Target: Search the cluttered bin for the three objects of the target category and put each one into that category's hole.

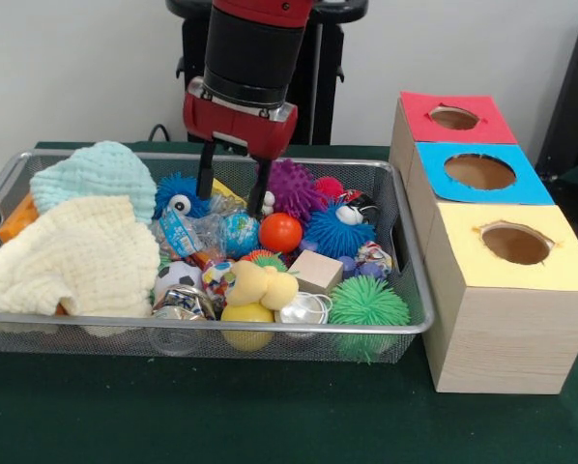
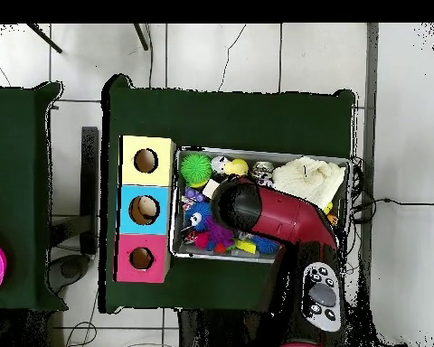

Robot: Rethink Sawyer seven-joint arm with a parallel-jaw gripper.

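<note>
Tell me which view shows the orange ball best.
The front view: the orange ball sits fully visible mid-bin, just right of the open gripper. In the overhead view the arm covers that part of the wire bin, so the ball cannot be seen.

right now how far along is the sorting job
Nothing looks delivered: no object shows in the red, blue or yellow hole. The gripper hangs open over the bin, fingers down just above the toys, holding nothing. All placements seem left.
</note>
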